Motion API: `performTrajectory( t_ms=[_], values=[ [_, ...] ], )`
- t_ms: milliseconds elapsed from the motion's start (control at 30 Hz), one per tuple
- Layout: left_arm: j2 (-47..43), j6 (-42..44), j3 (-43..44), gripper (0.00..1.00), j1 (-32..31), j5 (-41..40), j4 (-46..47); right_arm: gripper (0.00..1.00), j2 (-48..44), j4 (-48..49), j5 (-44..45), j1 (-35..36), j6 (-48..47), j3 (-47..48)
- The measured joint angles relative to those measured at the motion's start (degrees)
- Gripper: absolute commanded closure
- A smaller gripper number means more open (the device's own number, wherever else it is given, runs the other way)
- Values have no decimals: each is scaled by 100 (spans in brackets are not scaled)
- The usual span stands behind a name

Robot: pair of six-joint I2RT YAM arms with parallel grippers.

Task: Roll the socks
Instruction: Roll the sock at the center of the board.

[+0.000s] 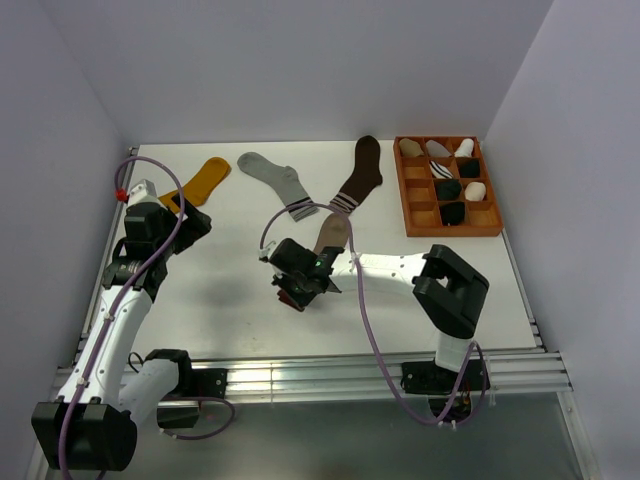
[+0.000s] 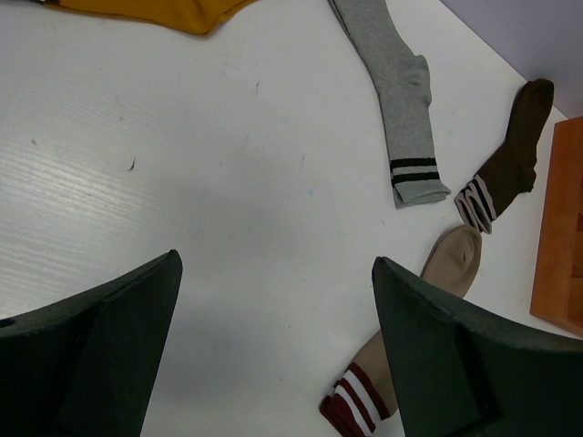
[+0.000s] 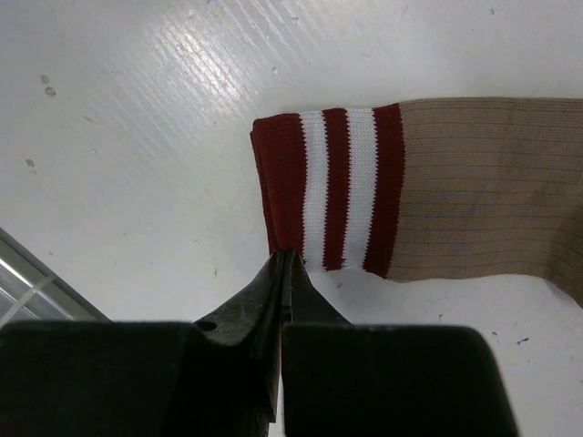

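1. Although the tabletop (image 1: 230, 300) carries four socks lying flat, only the taupe sock (image 1: 331, 232) has an end effector at it. The mustard sock (image 1: 205, 180), grey sock (image 1: 275, 180) and brown sock (image 1: 360, 175) lie farther back, apart from both arms.
2. At the far right, the tray (image 1: 455, 232) holds rolled bundles (image 1: 447, 187) in its compartments: some pale, some black, one black with white stripes. I judge that share of the work done. The taupe sock looks like the one in hand, and no turn of it has been rolled yet.
3. The taupe sock lies near the middle of the tabletop, stretched out flat. Its toe points toward the far side and its cuff toward the near edge.
4. The left end effector (image 2: 276, 273) hovers over bare tabletop on the left. Its fingers stand wide apart with nothing between them, and the taupe sock is well off to its right.
5. The right end effector (image 3: 287, 259) is down at the sock's near end, its fingers pressed together with no gap showing.
6. The maroon-and-white cuff (image 3: 328, 187) lies just ahead of those fingers. Their tips touch its corner at the open edge. Whether any fabric is pinched between them cannot be told. By my reading, the roll would start from this corner.
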Motion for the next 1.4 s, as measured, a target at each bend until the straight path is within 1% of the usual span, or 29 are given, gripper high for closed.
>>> performTrajectory(
  t_ms=[400, 567, 667, 700, 733, 767, 800, 833, 867, 967, 1033, 1133, 1267, 1400],
  values=[
    [9, 0, -2, 9, 22, 83, 7, 100, -9, -44, -94, 26, -133, -122],
    [173, -68, -57, 13, 26, 540, 46, 100, 70, -26, -271, 33, -146, -160],
    [184, -219, -293, 14, -39, 870, 92, 93, 70, -17, -315, 35, -173, -160],
    [184, -289, -393, 14, -107, 955, 92, 84, 70, -22, -326, 35, -184, -160],
    [184, -354, -483, 15, -195, 1010, 83, 79, 70, -22, -328, 35, -184, -162],
    [181, -450, -575, 17, -315, 1054, 68, 65, 68, -17, -330, 35, -203, -162],
    [153, -575, -706, 17, -498, 1123, 26, 65, 66, -17, -337, 35, -214, -162],
    [122, -726, -809, 17, -664, 1110, 114, 62, 48, 2, -330, 35, -190, -177],
    [90, -833, -914, 17, -820, 1084, 205, 61, 13, 26, -321, 35, -177, -214],
    [87, -1189, -1248, 18, -1462, 1113, 422, 60, -310, 83, -131, 33, -116, -398],
    [170, -1403, -1375, 19, -1744, 1091, 505, 61, -588, 144, 83, -11, -13, -511],
    [361, -1722, -1425, 20, -2168, 955, 693, 66, -898, 247, 424, -234, 225, -573],
    [721, -2000, -1366, 22, -2743, 772, 1082, 67, -931, 446, 769, -973, 551, -651],
    [1491, -2114, -1001, 25, -3254, 595, 1429, 71, -649, 553, 979, -1930, 782, -608]
  ],
)
